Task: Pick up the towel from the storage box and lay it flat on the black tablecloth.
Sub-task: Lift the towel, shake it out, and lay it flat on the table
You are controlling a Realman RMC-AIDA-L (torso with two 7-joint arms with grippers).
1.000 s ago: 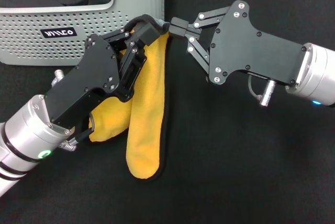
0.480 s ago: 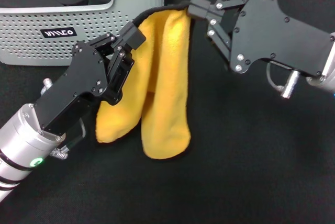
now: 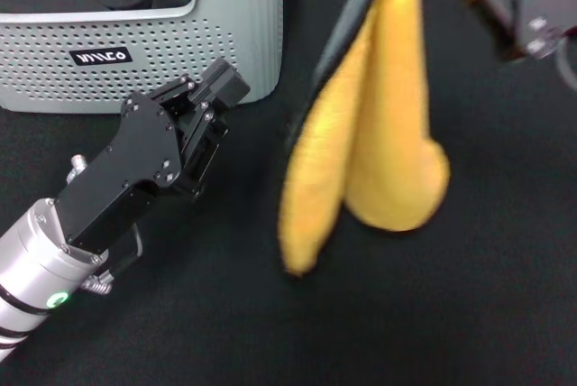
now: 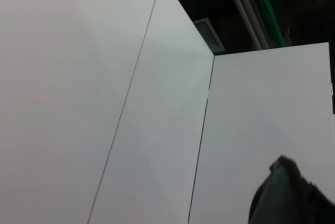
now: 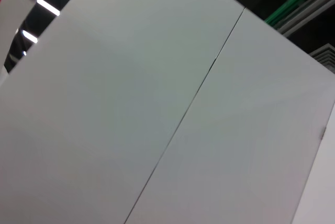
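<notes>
Towel (image 3: 379,124) hangs in head and left wrist views

One marking shows: a small black label (image 3: 102,57) with stylised white lettering on the perforated side of the pale grey-green plastic storage basket (image 3: 180,48); the letters cannot be read with certainty.

The towel (image 3: 379,124) was fuzzy yellow cloth; the box (image 3: 180,43) beside it, perforated matt plastic; the tablecloth (image 3: 406,314) beneath, matt black felt.
</notes>
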